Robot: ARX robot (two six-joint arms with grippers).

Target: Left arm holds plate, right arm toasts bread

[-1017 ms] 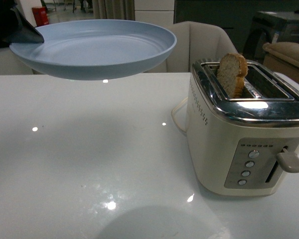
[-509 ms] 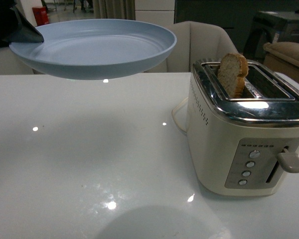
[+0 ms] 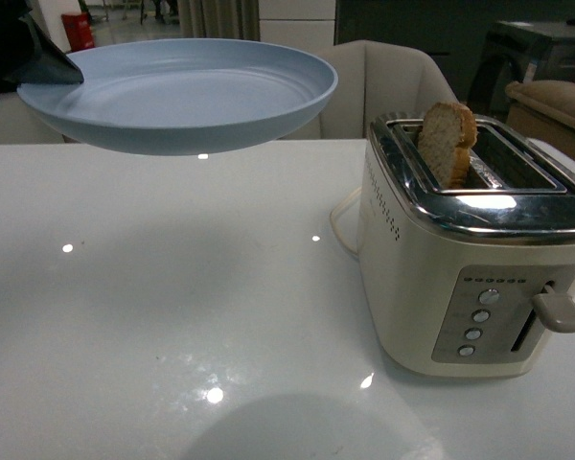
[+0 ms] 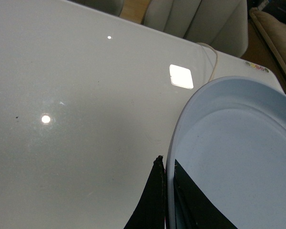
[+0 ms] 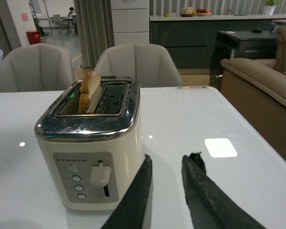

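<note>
Bread (image 3: pixel 448 142) brown-crusted in toaster (image 3: pixel 479 278), L arm (image 4: pixel 167 166) jaws grip plate (image 3: pixel 182 91), R arm (image 5: pixel 171 161) jaws apart

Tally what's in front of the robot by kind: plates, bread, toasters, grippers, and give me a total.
Plate: 1
Bread slice: 1
Toaster: 1
Grippers: 2 (left gripper, right gripper)
Total: 5

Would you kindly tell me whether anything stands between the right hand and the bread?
Nothing visible does. The bread sticks up from a slot of the toaster with open air above it. The right hand is open near the toaster's lever end, and nothing lies between them.
</note>
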